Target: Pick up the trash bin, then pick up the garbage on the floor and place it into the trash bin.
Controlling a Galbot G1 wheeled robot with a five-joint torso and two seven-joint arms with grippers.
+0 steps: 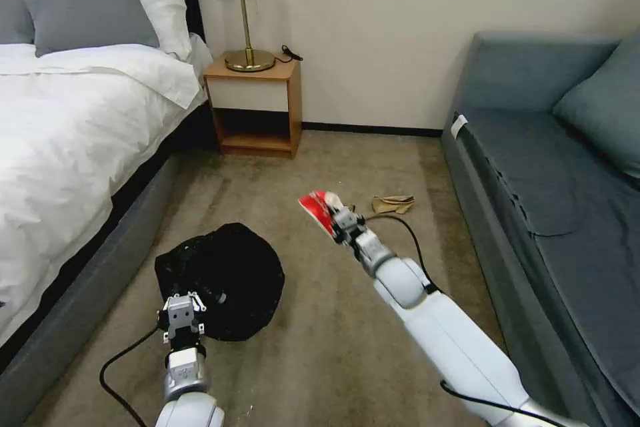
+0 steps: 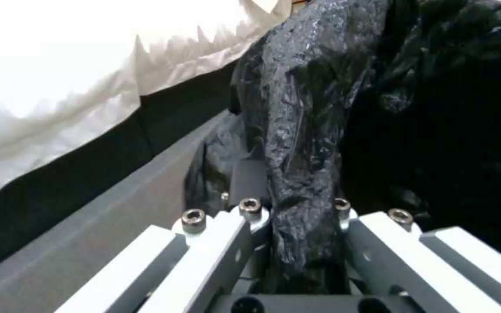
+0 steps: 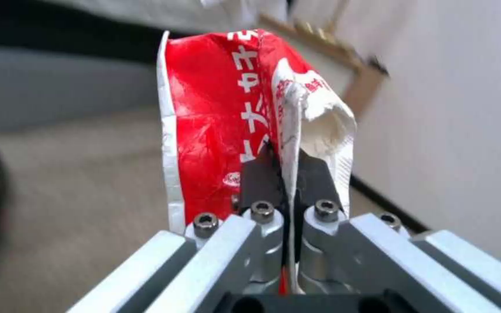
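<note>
The trash bin [image 1: 223,280], covered by its crumpled black bag liner, is near the bed at lower left. My left gripper [image 1: 181,299] is shut on its near rim; in the left wrist view the black liner [image 2: 302,130] is pinched in that gripper [image 2: 294,204]. My right gripper [image 1: 335,221] is held above the carpet mid-room, shut on a red-white snack bag [image 1: 319,207]. The right wrist view shows the snack bag [image 3: 215,130] standing up out of the closed gripper [image 3: 288,178]. A tan paper wad [image 1: 393,203] lies on the floor by the sofa.
A white bed [image 1: 67,147] with a grey base runs along the left. A wooden nightstand [image 1: 257,107] with a lamp stands at the far wall. A blue-grey sofa [image 1: 553,200] lines the right. Brown carpet [image 1: 320,347] lies open between them.
</note>
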